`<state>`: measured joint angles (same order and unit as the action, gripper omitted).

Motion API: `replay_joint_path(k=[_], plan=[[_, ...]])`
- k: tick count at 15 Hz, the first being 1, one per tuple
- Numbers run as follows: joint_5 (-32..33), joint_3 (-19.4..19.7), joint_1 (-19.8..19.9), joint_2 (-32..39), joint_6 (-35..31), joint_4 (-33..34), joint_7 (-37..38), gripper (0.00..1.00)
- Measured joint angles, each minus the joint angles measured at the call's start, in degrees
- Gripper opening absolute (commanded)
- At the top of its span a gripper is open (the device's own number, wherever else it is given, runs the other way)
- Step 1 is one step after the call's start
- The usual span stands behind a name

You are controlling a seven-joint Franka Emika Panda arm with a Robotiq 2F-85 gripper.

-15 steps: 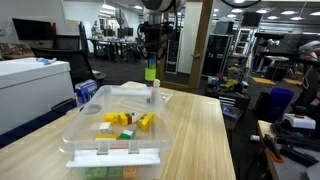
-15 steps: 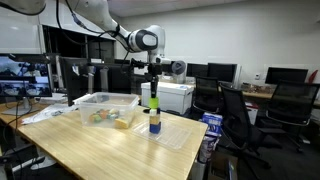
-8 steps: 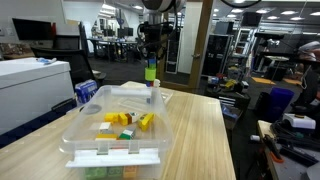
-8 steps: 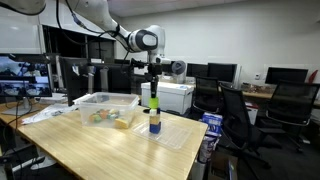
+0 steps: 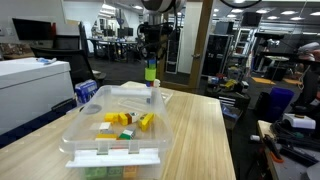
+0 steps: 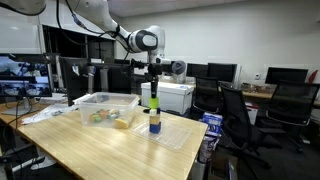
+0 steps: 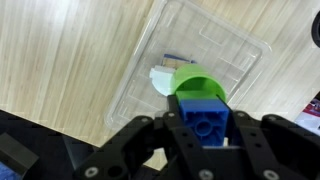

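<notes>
My gripper (image 7: 203, 122) is shut on a blue studded block (image 7: 203, 108), one jaw on each side of it. A green rounded piece (image 7: 192, 78) sits just under the block, and a white piece (image 7: 160, 80) shows beside it. Below them a clear plastic lid (image 7: 215, 45) lies flat on the wooden table (image 7: 60, 60). In both exterior views the gripper (image 5: 150, 52) (image 6: 152, 72) hangs straight down over the lid, with the blue and green pieces (image 5: 150, 68) in it and a white piece (image 5: 153, 96) below. Whether the held pieces touch the white one is unclear.
A clear plastic bin (image 5: 85, 128) (image 6: 100, 100) holding several coloured blocks stands on the table near the lid (image 6: 178, 136). Office chairs (image 6: 235, 115), desks and monitors (image 6: 222, 72) surround the table. A white cabinet (image 5: 30, 90) stands beside it.
</notes>
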<state>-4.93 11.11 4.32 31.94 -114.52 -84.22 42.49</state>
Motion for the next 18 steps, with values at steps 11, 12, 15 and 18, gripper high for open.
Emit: replay_joint_path(k=[11,12,15,18], plan=[[0.00,-0.01,-0.01,0.72,-2.53,0.00,0.00,0.11],[0.00,-0.01,-0.01,0.73,-2.67,0.00,0.00,0.21],[0.00,-0.04,-0.01,0.75,-2.72,0.01,0.00,0.69],[0.00,-0.12,-0.03,0.75,-2.72,0.07,0.00,0.89]])
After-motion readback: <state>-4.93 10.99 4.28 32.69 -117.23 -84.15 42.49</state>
